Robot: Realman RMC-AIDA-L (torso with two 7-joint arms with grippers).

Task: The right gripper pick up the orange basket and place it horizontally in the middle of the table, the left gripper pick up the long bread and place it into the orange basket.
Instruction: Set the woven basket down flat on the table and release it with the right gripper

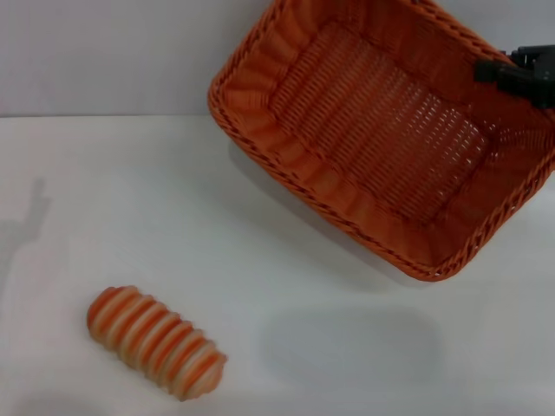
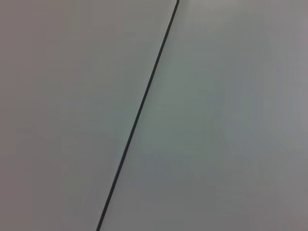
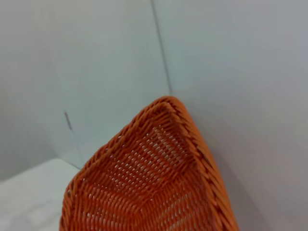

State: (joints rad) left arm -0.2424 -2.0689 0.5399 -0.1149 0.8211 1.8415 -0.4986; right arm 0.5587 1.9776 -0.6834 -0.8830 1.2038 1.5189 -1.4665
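The orange basket (image 1: 381, 130) hangs tilted above the table (image 1: 130, 199) at the upper right of the head view, its open side facing me, and it casts a soft shadow on the tabletop below it. My right gripper (image 1: 492, 71) holds the basket's rim on the right side and is shut on it. In the right wrist view the orange basket (image 3: 154, 183) fills the lower part, with one corner against the wall. The long bread (image 1: 156, 341), striped orange and cream, lies diagonally on the table at the front left. My left gripper is out of view.
A light grey wall (image 1: 104, 52) rises behind the table. The left wrist view shows only plain grey surfaces split by a thin dark seam (image 2: 139, 110). A faint arm shadow (image 1: 30, 221) falls on the table at the far left.
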